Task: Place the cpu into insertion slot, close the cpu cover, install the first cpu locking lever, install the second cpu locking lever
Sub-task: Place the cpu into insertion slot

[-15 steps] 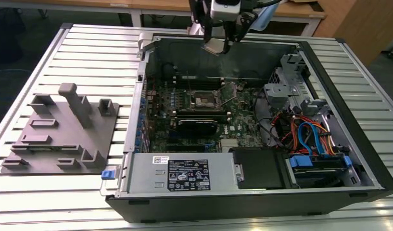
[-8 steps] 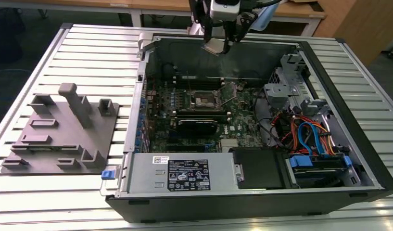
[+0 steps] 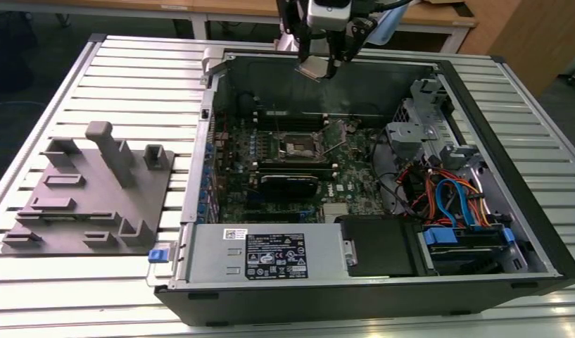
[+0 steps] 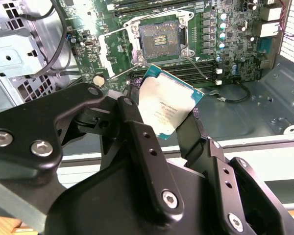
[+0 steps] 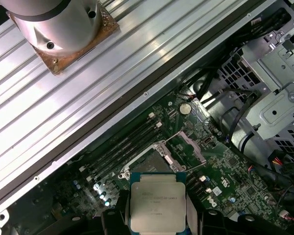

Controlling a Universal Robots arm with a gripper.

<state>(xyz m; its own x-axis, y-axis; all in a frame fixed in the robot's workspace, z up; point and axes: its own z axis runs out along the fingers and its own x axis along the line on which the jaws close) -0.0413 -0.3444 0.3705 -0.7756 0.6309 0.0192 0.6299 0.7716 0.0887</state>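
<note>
Step one, cpu placement: gripper [image 4: 162, 120] clamps the cpu [image 4: 170, 100] high over the computer case [image 3: 540, 225], well apart from the bare insertion slot [image 4: 159, 41]; cpu cover [image 4: 103, 49] stands open. Seating probably needs the chip squared over the socket.

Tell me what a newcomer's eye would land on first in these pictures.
First, the cpu, its silver-grey top gleaming, pinched between the jaws of the gripper over the open computer case. Down inside, the insertion slot on the green motherboard sits empty. At the exterior view's left, a grey fixture plate lies on the ribbed table.
</note>
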